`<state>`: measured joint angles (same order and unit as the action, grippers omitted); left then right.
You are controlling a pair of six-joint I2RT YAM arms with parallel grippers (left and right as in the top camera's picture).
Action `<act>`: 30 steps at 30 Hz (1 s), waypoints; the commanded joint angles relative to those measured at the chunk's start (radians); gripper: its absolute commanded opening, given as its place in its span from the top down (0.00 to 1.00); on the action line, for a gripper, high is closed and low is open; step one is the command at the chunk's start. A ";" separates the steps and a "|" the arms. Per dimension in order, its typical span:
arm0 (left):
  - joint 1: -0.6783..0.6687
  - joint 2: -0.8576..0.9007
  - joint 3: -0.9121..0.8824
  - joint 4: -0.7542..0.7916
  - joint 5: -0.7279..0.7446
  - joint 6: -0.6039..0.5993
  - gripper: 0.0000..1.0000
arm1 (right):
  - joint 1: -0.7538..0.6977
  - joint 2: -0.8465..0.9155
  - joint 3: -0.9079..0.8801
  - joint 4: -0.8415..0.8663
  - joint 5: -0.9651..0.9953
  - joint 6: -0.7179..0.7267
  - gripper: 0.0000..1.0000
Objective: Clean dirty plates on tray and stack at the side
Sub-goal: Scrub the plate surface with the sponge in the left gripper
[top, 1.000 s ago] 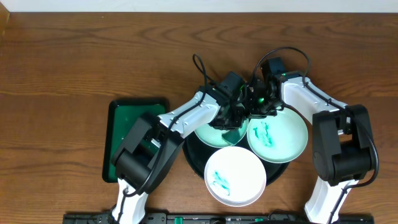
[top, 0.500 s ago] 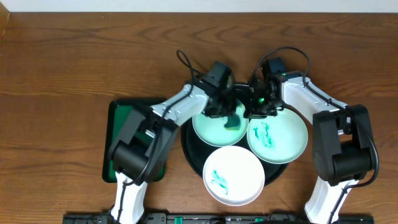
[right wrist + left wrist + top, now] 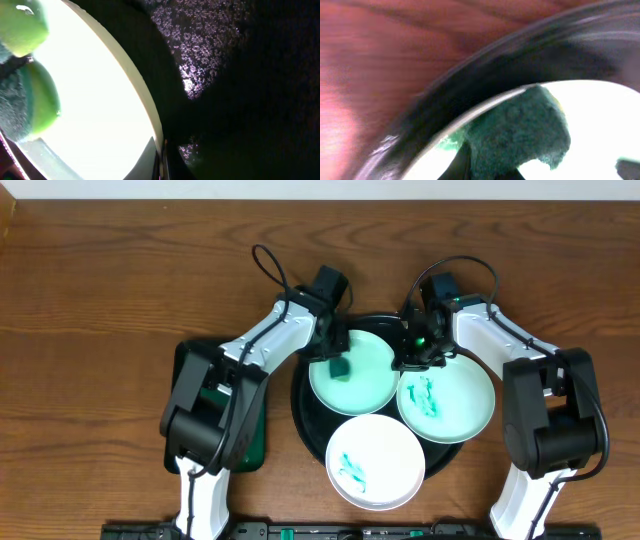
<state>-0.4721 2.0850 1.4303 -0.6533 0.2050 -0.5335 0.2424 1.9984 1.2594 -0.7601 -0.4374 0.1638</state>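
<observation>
The black tray (image 3: 303, 418) holds three plates. The left mint plate (image 3: 368, 372) looks wiped, with no smears showing. The right mint plate (image 3: 455, 402) and the white plate (image 3: 385, 455) carry teal smears. My left gripper (image 3: 337, 358) is shut on a dark green sponge (image 3: 341, 369) pressed on the left mint plate near its left rim. The sponge (image 3: 520, 130) also shows in the lower middle of the left wrist view. My right gripper (image 3: 408, 360) is shut on the right rim of that same plate (image 3: 100, 90), one finger on each side of the rim (image 3: 161, 155).
A dark-green rectangular tray (image 3: 196, 370) lies left of the black tray, partly under my left arm. Bare wooden table (image 3: 120, 270) surrounds everything. Both arms' cables loop over the back of the black tray.
My left gripper has dragged the sponge leftward across the left mint plate, from its right side to near its left rim. My right gripper has stayed put on the rim.
</observation>
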 commanded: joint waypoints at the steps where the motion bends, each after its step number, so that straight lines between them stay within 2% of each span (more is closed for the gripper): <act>1: 0.061 0.090 -0.057 -0.080 -0.433 0.009 0.93 | 0.006 0.014 -0.005 -0.016 -0.014 -0.007 0.99; 8: 0.060 0.090 -0.057 -0.213 -0.469 0.009 0.93 | 0.006 0.014 -0.005 -0.015 -0.008 -0.008 0.99; 12: 0.047 0.090 -0.057 -0.240 -0.311 0.124 0.93 | 0.006 0.014 -0.005 -0.010 -0.008 -0.008 0.99; 17: -0.013 0.090 -0.057 -0.202 -0.105 0.227 0.93 | 0.006 0.014 -0.005 -0.006 -0.008 -0.008 0.99; 26: -0.157 0.090 -0.057 -0.043 0.195 0.271 0.93 | 0.006 0.014 -0.005 -0.011 -0.008 -0.008 0.99; 30: -0.182 0.090 -0.057 -0.004 0.219 0.258 0.93 | 0.006 0.014 -0.005 -0.011 -0.008 -0.008 0.99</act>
<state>-0.6151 2.0838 1.4292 -0.6624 0.2676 -0.2863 0.2607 1.9984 1.2606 -0.7620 -0.5220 0.1642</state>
